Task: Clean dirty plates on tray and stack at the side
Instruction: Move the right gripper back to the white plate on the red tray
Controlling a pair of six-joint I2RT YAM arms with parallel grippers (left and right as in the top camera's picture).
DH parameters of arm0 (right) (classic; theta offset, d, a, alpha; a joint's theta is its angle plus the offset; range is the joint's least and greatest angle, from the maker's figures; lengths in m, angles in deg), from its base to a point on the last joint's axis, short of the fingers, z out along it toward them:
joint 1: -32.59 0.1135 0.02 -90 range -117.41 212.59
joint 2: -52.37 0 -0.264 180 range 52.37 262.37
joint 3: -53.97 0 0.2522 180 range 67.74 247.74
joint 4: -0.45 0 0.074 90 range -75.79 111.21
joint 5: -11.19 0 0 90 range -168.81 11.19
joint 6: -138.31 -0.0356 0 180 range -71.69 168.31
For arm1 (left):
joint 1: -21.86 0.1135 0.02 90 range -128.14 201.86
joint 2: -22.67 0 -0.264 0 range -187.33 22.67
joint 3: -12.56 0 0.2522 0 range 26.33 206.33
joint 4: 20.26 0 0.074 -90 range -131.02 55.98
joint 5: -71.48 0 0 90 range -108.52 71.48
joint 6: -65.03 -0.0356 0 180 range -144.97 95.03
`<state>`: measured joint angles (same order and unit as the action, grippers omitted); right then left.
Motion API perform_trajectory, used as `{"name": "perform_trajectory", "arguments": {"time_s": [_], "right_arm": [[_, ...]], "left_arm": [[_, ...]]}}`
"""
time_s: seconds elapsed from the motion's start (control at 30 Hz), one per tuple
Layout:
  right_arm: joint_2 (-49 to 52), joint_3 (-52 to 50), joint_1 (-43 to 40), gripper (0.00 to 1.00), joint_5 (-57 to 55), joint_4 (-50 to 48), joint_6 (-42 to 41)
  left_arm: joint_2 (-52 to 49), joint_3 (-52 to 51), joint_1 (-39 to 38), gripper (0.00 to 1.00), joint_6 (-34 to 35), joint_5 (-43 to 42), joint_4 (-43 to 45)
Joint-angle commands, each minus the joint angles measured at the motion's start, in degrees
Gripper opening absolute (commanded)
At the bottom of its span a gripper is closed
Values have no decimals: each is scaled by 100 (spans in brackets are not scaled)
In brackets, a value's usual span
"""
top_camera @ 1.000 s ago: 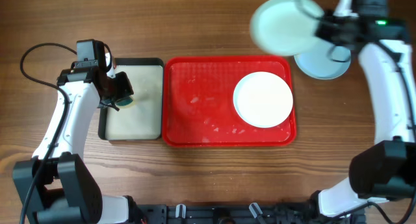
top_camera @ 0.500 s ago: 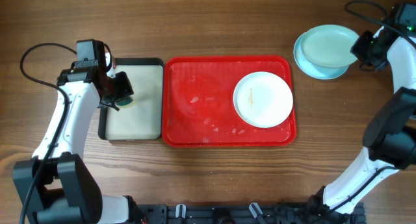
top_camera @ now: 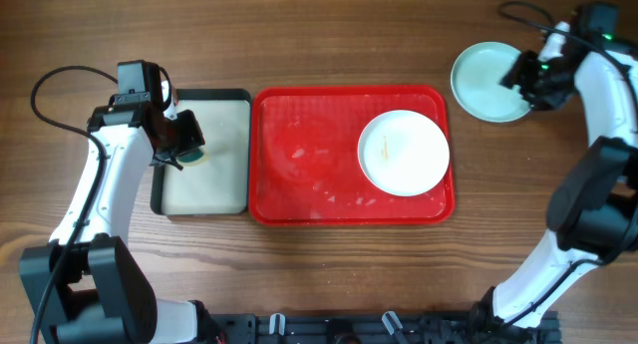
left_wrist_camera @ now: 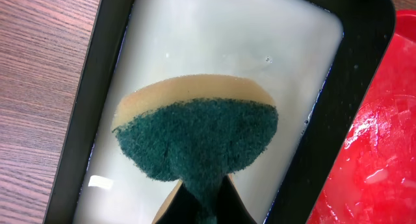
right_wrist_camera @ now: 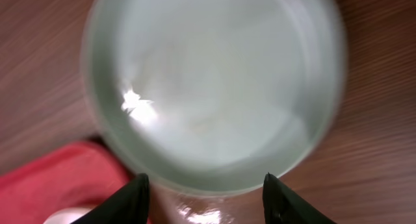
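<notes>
The red tray (top_camera: 299,155) lies mid-table, wet, with a white plate (top_camera: 403,153) on its right half; a faint yellowish streak marks that plate. A pale aqua plate (top_camera: 486,82) lies flat on the wood beyond the tray's right far corner. My right gripper (top_camera: 526,83) hovers at that plate's right edge. In the right wrist view its jaws (right_wrist_camera: 208,201) stand open, apart from the aqua plate (right_wrist_camera: 214,87), with nothing between them. My left gripper (top_camera: 187,145) is shut on a green-and-tan sponge (left_wrist_camera: 195,130) over the cream tray (top_camera: 204,179).
The black-rimmed cream tray (left_wrist_camera: 325,120) sits directly against the red tray's left side (left_wrist_camera: 383,152) and holds milky water. Bare wooden table surrounds both trays. A cable loops near the far right edge (top_camera: 523,10).
The right gripper carried an aqua plate from above the tray's far right corner onto the aqua plate beside the tray, then opened and let go. The left arm stayed still.
</notes>
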<state>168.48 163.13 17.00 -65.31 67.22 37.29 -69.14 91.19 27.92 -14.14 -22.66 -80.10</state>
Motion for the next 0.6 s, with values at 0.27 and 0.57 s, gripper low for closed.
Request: {"name": "perform_trajectory", "arguments": {"time_s": [0.27, 0.57], "right_arm": [[-264, 59, 3161, 58, 140, 564, 57], [-264, 59, 5082, 59, -1891, 323, 61]], "left_arm": [[149, -15, 7, 4, 55, -31, 26], [149, -15, 7, 4, 57, -31, 26]]}}
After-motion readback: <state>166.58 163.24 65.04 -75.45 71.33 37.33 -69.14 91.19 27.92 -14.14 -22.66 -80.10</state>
